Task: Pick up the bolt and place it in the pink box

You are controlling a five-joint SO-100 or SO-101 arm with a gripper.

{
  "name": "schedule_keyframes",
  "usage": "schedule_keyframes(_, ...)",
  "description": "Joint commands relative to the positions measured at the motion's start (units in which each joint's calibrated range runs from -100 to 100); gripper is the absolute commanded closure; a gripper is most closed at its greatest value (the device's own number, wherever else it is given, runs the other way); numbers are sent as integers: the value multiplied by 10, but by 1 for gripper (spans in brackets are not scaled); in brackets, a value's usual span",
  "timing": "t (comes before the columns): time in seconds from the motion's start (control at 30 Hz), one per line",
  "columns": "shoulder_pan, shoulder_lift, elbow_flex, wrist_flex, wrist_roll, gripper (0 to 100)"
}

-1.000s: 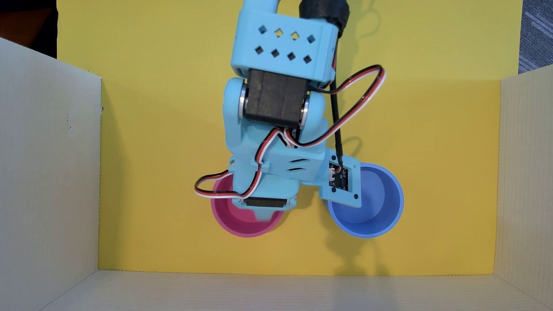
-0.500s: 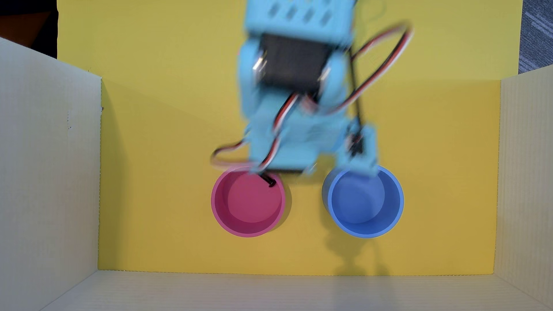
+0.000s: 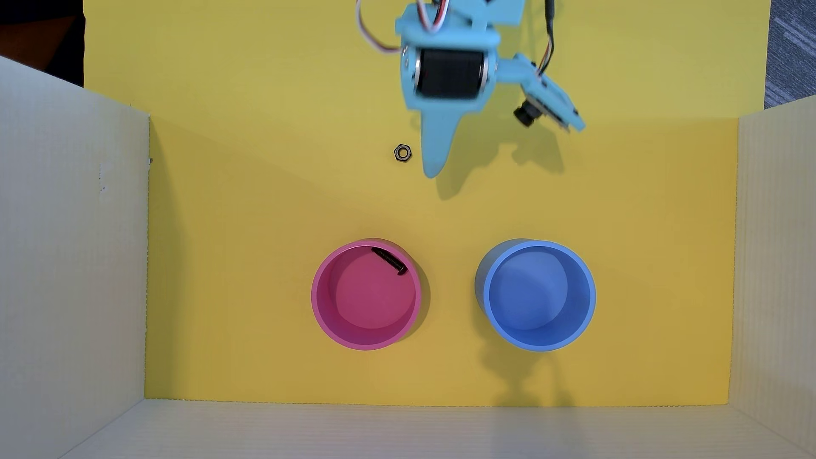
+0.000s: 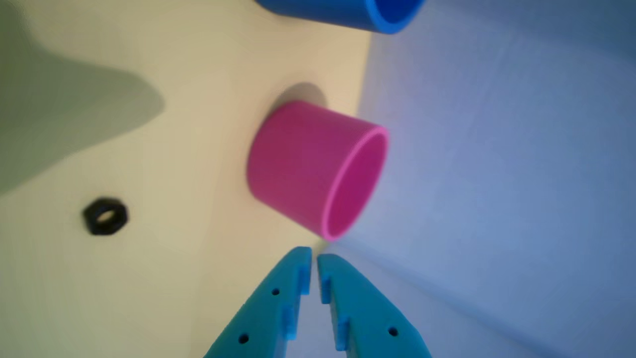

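Overhead view showed the bolt (image 3: 389,261) lying inside the pink box (image 3: 319,304), in the lower middle of the frame, slanted against the inner wall at the cup's upper right, with its head toward the lower right. The blue container (image 3: 589,300) stood to the right of the pink one, well apart from it, and looked empty. The gripper (image 3: 432,170) hung in the upper middle of the frame, well clear of both cups, its tip pointing down the picture and slightly blurred. Just left of that tip a small hexagonal nut (image 3: 402,152) rested on the yellow floor (image 3: 243,220), near the gripper but not touching it.

In the wrist view the gripper (image 4: 314,258) entered from the bottom edge with its two fingers almost together, only a thin gap between them, and nothing held. The pink box (image 4: 298,159) sat in the middle of that frame, its opening turned to the right; the bolt could not be made out inside it there. The nut (image 4: 105,216) lay at the left, and the blue container (image 4: 348,12) just reached in at the top edge.

Judged from this, the placing step was done and the arm was in the retreat stage. With the bolt delivered, the next move called for little beyond carrying the arm to rest without brushing the nut.
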Motion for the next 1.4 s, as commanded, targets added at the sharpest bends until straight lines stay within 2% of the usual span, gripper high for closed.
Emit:
schedule_keyframes(0.0, -2, -142, 58, -22, -9, 99)
schedule_keyframes(0.17, -1, -280, 83, 12, -58, 99)
schedule_keyframes(0.43, -2, -270, 52, 98, -117, 98)
schedule_keyframes(0.7, -38, -270, 53, 333, -135, 98)
schedule_keyframes(0.87, -77, -270, 66, 410, -132, 99)
schedule_keyframes(1.03, -105, -270, 90, 435, -131, 99)
schedule_keyframes(1.37, -100, -270, 90, 435, -135, 98)
